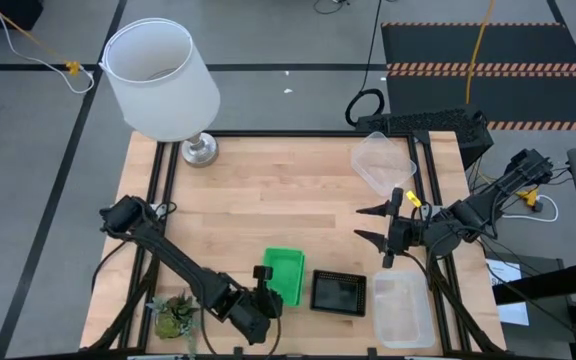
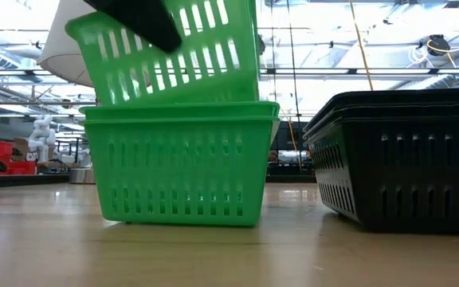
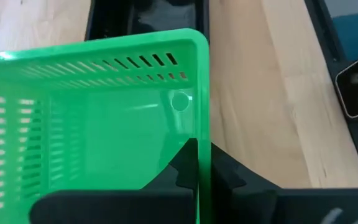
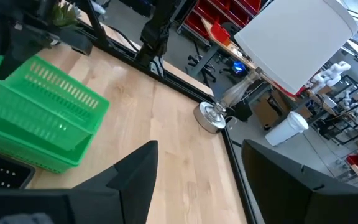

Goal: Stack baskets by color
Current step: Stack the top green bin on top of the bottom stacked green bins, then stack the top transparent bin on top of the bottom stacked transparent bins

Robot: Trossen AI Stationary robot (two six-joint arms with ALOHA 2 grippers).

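A green basket (image 2: 166, 52) hangs tilted over another green basket (image 2: 182, 159) that stands on its bottom on the table near the front edge. My left gripper (image 1: 266, 283) is shut on the upper one (image 3: 92, 124). Right of the green ones stand the black baskets (image 2: 405, 159), seen from above as one dark rectangle (image 1: 338, 292). One clear basket (image 1: 383, 160) lies at the far right and another (image 1: 403, 308) at the near right. My right gripper (image 1: 373, 225) hovers open between the two clear ones, holding nothing. My left gripper pinches one side wall of the upper green basket at its rim (image 3: 199, 134), near a corner, with one finger (image 3: 182, 165) inside the basket and the other (image 3: 229, 174) outside. The fingers slant down from the table's near left. The basket is tilted, its lower edge (image 2: 249, 94) at the rim of the green basket beneath.
A white lampshade (image 1: 158, 75) on a metal foot stands at the far left corner. A small potted plant (image 1: 173, 315) sits at the near left, beside my left arm. The middle of the wooden table (image 1: 268, 200) is bare.
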